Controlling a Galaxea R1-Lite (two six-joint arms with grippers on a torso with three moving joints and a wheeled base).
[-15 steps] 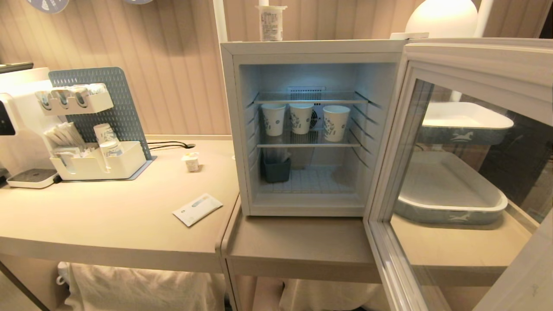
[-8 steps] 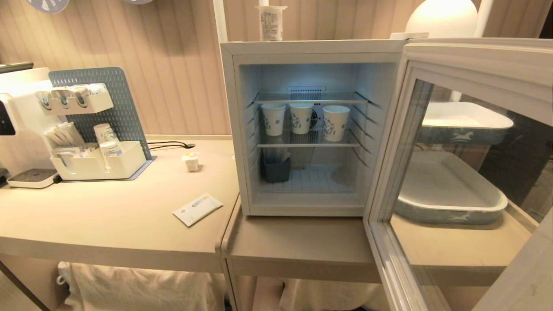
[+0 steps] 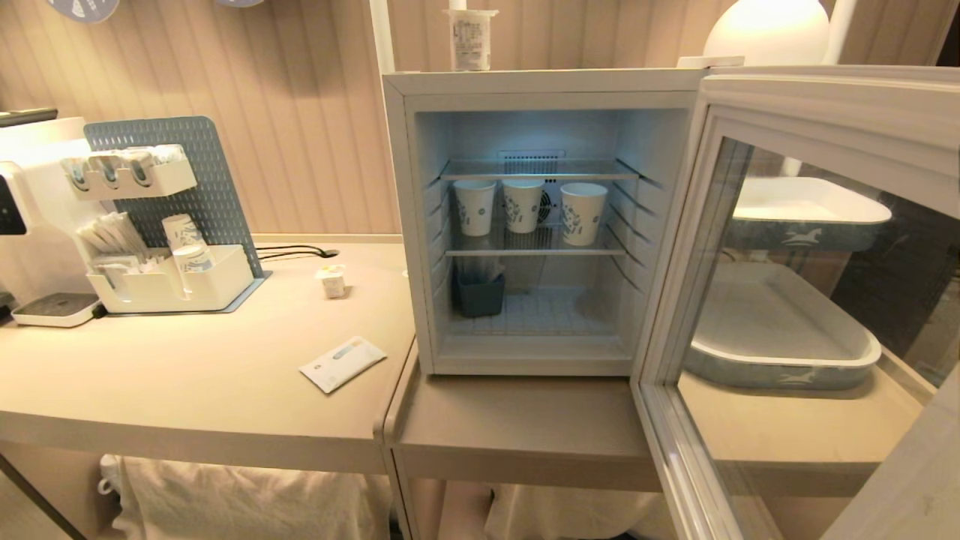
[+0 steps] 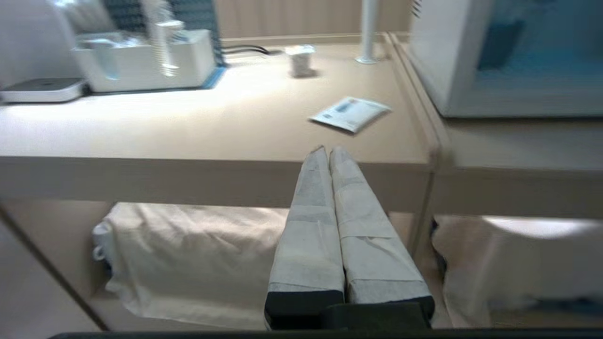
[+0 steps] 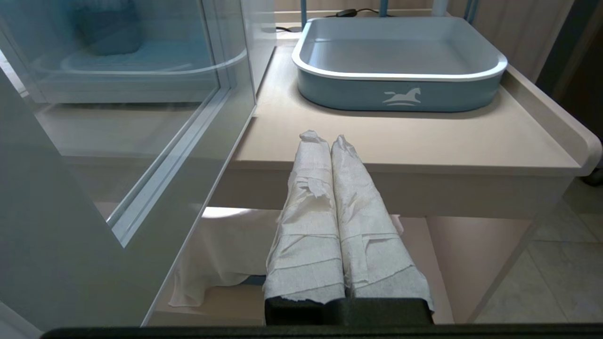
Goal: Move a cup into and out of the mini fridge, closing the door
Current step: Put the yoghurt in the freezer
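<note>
The boxy white mini fridge [image 3: 420,225] stands open, three white paper cups [image 3: 523,204] on its shelf; the tiny foil-lidded cup [image 3: 332,282] sits on the bench [image 3: 187,375]. Both pincers, left [image 4: 328,150] and right [image 5: 325,139], are pressed together, low before the bench edge.

The mini fridge [image 3: 540,97] stood on the table [image 3: 187,390] with the door [image 3: 787,247] swung open to the right. Three paper cups [image 3: 523,204] sat in a row on its middle shelf, a bin [image 3: 480,294] below them at the left. The cup [image 3: 332,281] stood on the table left of the fridge, a packet [image 3: 343,363] nearer the front edge, an organizer [image 3: 161,225] further left. Behind the door lay a tray [image 3: 780,337].
</note>
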